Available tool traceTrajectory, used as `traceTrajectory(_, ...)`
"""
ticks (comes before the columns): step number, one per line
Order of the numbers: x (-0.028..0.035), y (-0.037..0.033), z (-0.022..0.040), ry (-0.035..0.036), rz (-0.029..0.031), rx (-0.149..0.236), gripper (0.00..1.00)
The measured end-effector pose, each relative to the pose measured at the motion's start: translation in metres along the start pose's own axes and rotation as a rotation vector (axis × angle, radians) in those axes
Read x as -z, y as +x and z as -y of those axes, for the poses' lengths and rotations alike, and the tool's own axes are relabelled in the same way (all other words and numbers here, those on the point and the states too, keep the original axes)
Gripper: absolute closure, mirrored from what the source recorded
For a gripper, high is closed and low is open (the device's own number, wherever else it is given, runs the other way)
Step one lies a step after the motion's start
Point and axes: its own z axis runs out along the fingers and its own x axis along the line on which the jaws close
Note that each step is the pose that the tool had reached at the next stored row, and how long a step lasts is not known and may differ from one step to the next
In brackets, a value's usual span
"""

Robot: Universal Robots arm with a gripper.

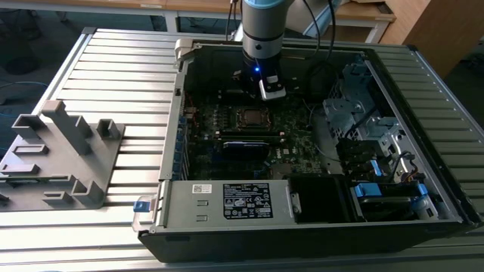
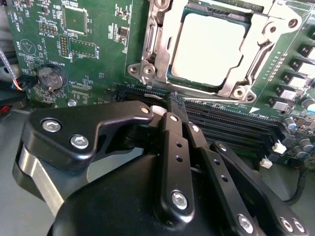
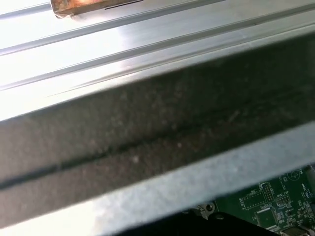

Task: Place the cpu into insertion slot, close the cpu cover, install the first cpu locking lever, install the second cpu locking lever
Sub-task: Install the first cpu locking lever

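The cpu [image 2: 209, 44] lies flat in the insertion slot [image 2: 173, 73], its silver-grey top showing. The cpu cover [image 2: 246, 73] is down over it as a silvery frame around its edges. A thin metal lever [image 2: 150, 42] runs along one side of the socket. My gripper [image 2: 176, 102] is shut on nothing, its black fingers [image 2: 170, 142] pressed together with the tip just short of the socket's edge, over the memory slots. In the exterior view the gripper [image 1: 262, 93] hangs inside the case just behind the socket [image 1: 250, 116].
The open computer case [image 1: 174, 170] lies on a slatted metal table [image 1: 113, 68]. Black memory slots [image 2: 231, 123] run beside the socket. Drive bays and cables [image 1: 370, 141] crowd the exterior view's right. A grey fixture [image 1: 60, 153] stands at the left. The case wall [image 3: 147, 132] is close to the wrist.
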Motion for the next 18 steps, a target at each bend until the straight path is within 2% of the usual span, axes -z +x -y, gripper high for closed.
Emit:
traceTrajectory(13, -0.0001, 0.0005, -0.0017, -0.0002, 0.0000, 0.000, 0.90)
traceTrajectory(18, -0.0001, 0.0005, -0.0016, 0.0090, 0.0029, 0.001, 0.90)
